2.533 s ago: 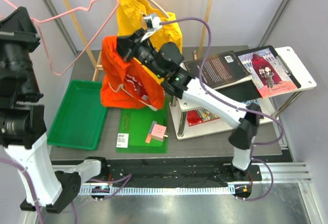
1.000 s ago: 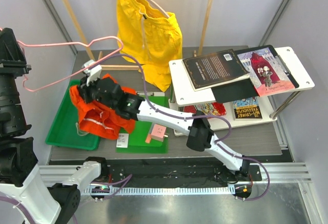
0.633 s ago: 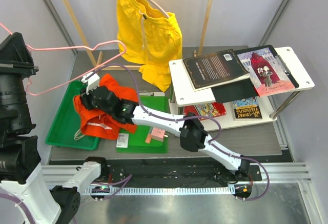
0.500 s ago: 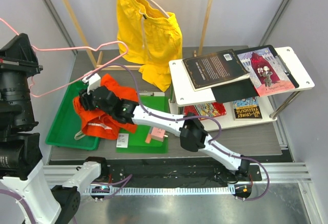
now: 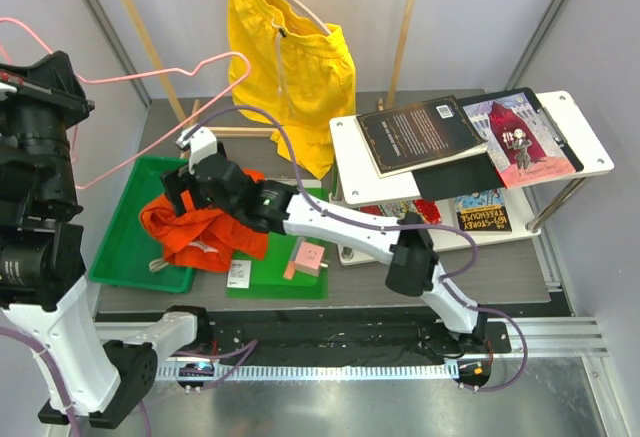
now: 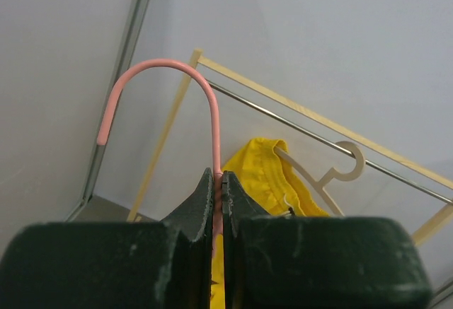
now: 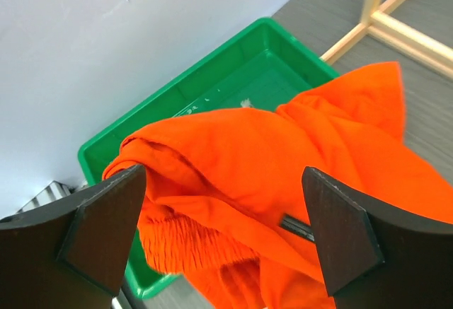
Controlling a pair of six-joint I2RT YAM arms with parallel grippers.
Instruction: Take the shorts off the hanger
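Left gripper point(image 6: 217, 182) clamped, right gripper point(image 7: 224, 206) spread wide

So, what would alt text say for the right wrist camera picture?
Crumpled orange shorts lie over the edge of a green tray. The tool hangs above them, its two dark fingers wide open and holding nothing. A wooden frame shows top right.
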